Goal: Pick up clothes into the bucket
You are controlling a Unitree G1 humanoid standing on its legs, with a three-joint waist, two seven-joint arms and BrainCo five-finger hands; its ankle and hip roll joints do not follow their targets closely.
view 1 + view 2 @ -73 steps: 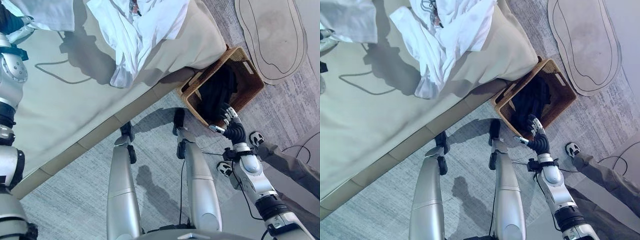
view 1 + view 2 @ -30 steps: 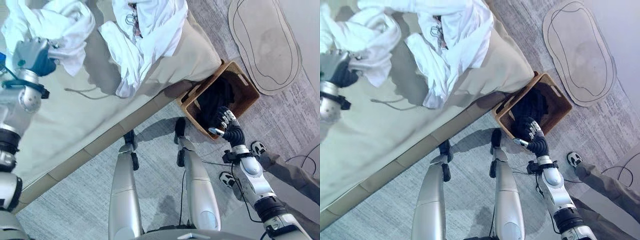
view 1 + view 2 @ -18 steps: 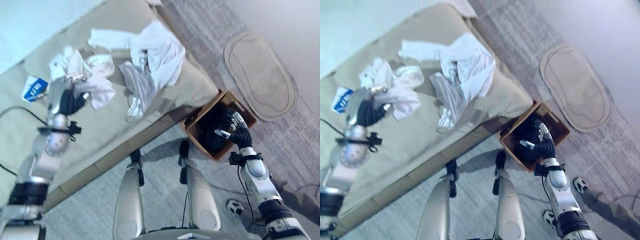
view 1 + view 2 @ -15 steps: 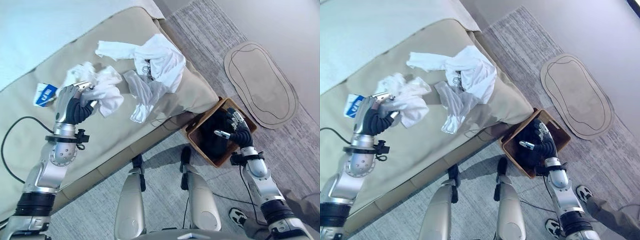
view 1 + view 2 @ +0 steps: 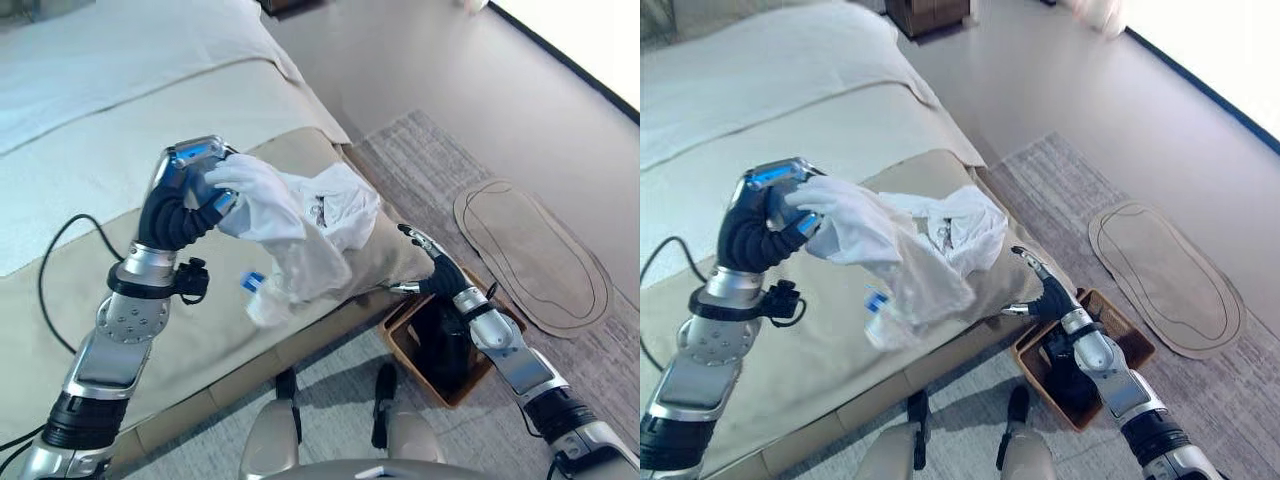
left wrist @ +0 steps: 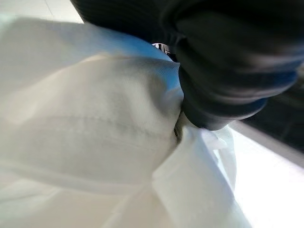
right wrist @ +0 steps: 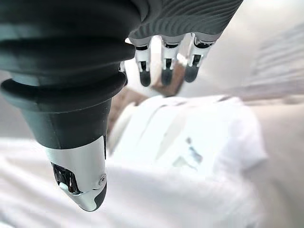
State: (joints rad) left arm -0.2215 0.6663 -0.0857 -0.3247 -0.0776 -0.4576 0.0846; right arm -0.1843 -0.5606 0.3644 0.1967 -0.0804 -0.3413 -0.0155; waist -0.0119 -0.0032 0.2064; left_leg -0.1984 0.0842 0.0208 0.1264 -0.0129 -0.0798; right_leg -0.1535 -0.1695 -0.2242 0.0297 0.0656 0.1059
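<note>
My left hand (image 5: pixel 183 198) is raised over the bed, shut on a white garment (image 5: pixel 272 222) that hangs from it down to the cover. Its wrist view has the cloth (image 6: pixel 90 137) bunched right against the hand. A second white garment (image 5: pixel 345 203) lies crumpled near the bed's corner. On the floor beside that corner stands a brown wicker basket (image 5: pixel 405 345) with dark clothes (image 5: pixel 445 345) inside. Above the basket and close to the bed's corner, my right hand (image 5: pixel 428 270) is open and holds nothing, its fingers (image 7: pixel 164 71) straight.
The bed (image 5: pixel 200 340) has a beige cover and a pale sheet further back. A small blue and white patch hangs with the lifted garment. An oval beige mat (image 5: pixel 530 260) lies on the grey rug beyond the basket.
The camera has tilted up. My left hand has lifted the white garment off the bed and swung it right. My right hand rose from the basket toward the bed's corner.
</note>
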